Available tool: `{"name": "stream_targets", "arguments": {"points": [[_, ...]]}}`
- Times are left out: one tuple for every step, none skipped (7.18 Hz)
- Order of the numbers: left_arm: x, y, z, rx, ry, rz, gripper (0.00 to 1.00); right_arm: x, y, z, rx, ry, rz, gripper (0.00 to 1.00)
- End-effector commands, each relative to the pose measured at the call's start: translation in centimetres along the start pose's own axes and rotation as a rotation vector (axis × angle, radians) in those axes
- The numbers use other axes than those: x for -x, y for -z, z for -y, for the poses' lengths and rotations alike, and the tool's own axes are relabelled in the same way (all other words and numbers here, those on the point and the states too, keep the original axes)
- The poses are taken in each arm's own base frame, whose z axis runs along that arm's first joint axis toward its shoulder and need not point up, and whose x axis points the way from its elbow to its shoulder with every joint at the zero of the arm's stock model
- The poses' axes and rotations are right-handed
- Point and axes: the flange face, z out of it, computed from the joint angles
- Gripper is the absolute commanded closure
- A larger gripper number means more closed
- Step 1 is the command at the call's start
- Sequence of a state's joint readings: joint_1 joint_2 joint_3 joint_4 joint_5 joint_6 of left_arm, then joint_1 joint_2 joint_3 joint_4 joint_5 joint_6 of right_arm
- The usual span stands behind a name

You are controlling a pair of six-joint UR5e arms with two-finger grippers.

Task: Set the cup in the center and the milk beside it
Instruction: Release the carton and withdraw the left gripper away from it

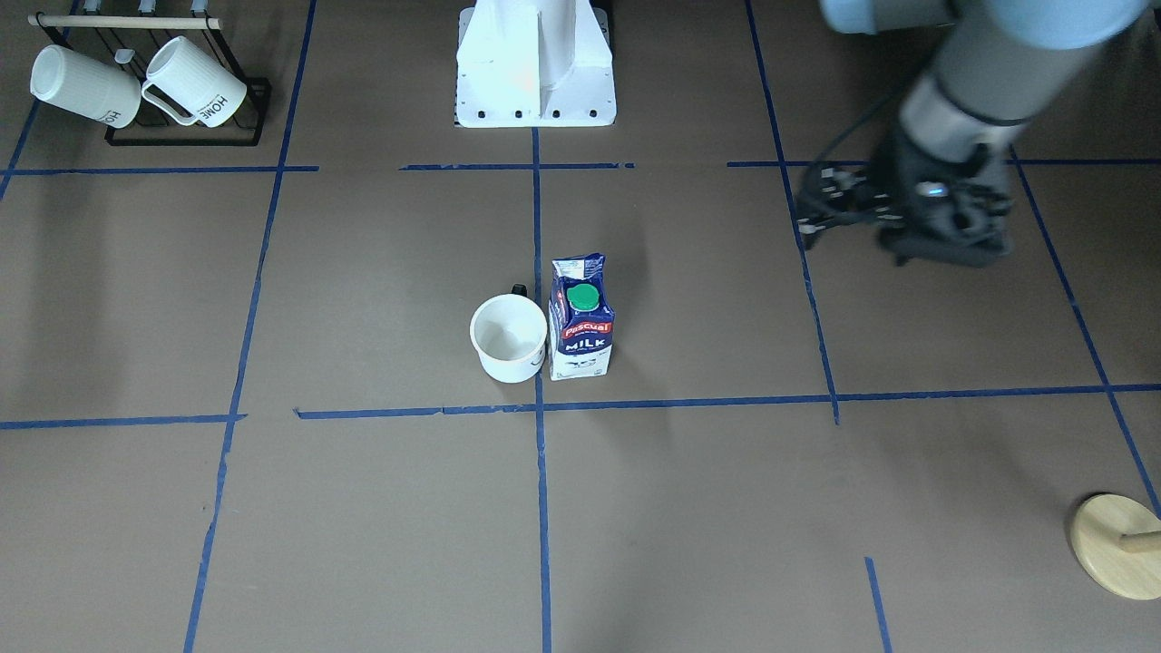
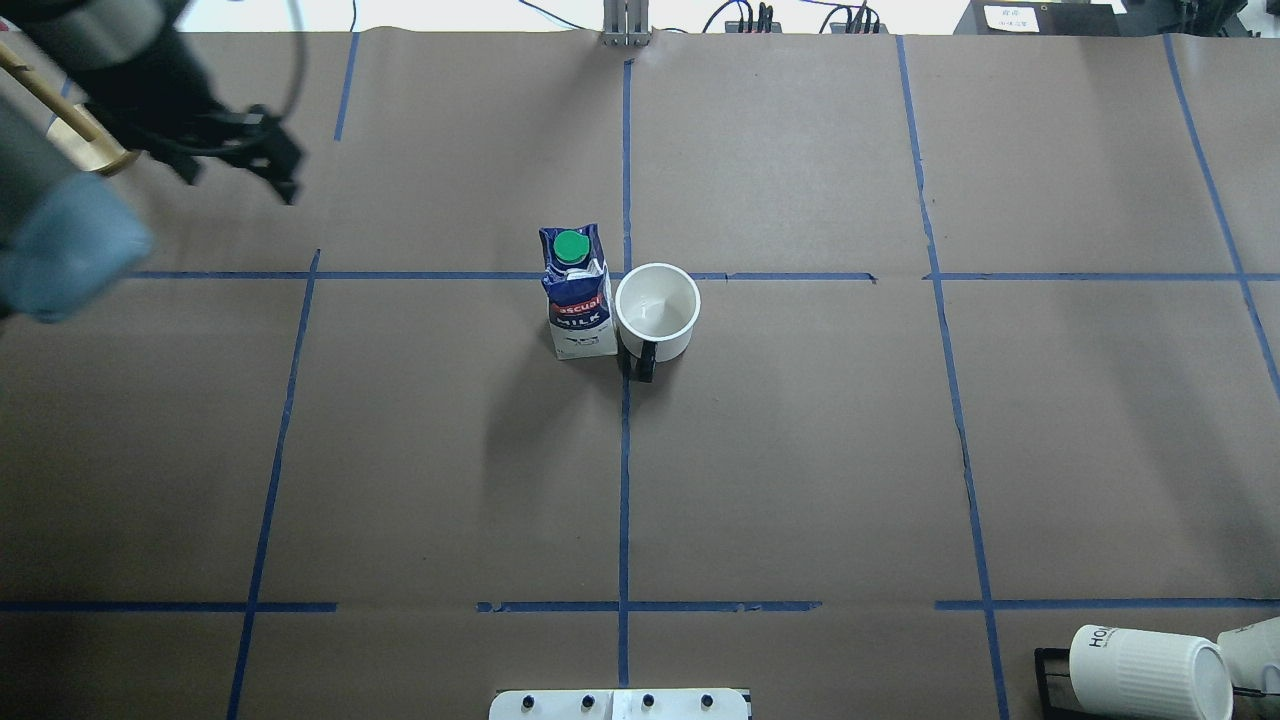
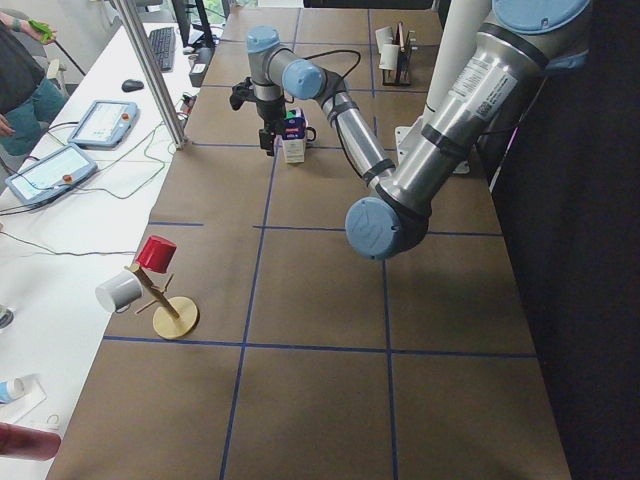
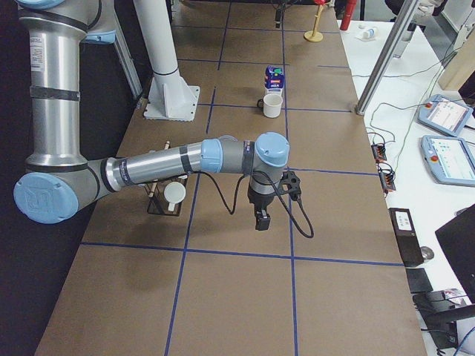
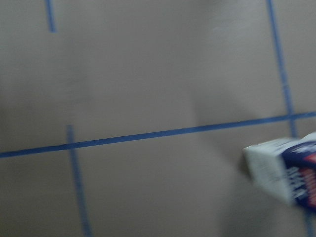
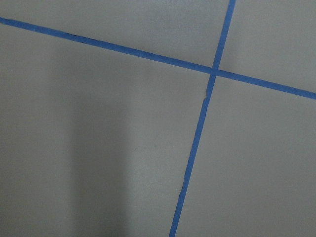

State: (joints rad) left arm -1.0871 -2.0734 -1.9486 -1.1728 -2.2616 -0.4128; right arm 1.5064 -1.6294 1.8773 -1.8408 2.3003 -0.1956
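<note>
Nearest the robot, the white base plate (image 2: 620, 705) is seen at the table's edge. A black rack (image 1: 186, 136) is set off to the robot's right, and two ribbed mugs (image 1: 86, 86) marked "HOME" are laid on it.

The right gripper (image 4: 261, 219) is hung high over bare brown paper not far from that rack and is pointed downward. It is shown only in the side view, so it cannot be told whether its jaws are wide or narrow. Its wrist view is filled by a crossing of blue tape (image 6: 213, 71).

Farther out, the center (image 2: 625, 276) is marked where the middle tape lines cross. The cup (image 2: 657, 305) is stood upright just on the robot's side of that crossing and just right of the long line, with its dark handle turned toward the robot. The milk (image 2: 578, 300) is stood upright on the other side of the line, just beside the cup on the robot's left, with its green cap (image 2: 571, 247) on top. Whether the two are touching cannot be told.

Beyond them and well to the left, the left gripper (image 2: 240, 165) is held above the table, blurred, with its fingers spread wide and nothing held between them. It is well apart from the milk. In its blurred wrist view only a corner of the carton is caught at the right edge.

Farthest away, near the table's corner on the left, a wooden mug tree (image 3: 165, 305) is placed, with a red cup (image 3: 156, 253) and a grey cup (image 3: 119, 291) hung on it.
</note>
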Motion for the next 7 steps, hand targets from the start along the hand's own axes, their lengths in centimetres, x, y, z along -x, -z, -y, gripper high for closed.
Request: {"name": "stream_targets", "arguments": {"points": [[16.2,0.3,-6.1,0.037,-0.073,0.031,0.00,-0.4,-0.4,-0.5,0.010,-0.005,-0.005,0.00],[22.0,0.1,-9.4,0.056,0.003,0.035,0.00,-0.8,-1.0,-0.9,0.022,-0.014,-0.006,0.00],[27.7,-0.2,-13.2,0.072,0.003,0.043,0.00,-1.5,-1.8,-1.8,0.039,-0.033,-0.004,0.00],[32.1,-0.5,-15.8,0.075,-0.003,0.044,0.00,-2.6,-1.6,-3.0,0.019,-0.048,-0.008,0.00],[35.7,-0.8,-17.5,0.073,0.004,0.045,0.00,-4.0,-2.1,-4.8,-0.003,-0.063,-0.012,0.00],[38.9,-2.1,-18.3,0.069,0.010,0.045,0.00,-4.9,-2.7,-6.0,-0.009,-0.072,-0.012,0.00],[42.1,-4.6,-20.1,0.065,0.019,0.046,0.00,-5.3,-2.9,-6.8,-0.010,-0.081,-0.010,0.00]]}}
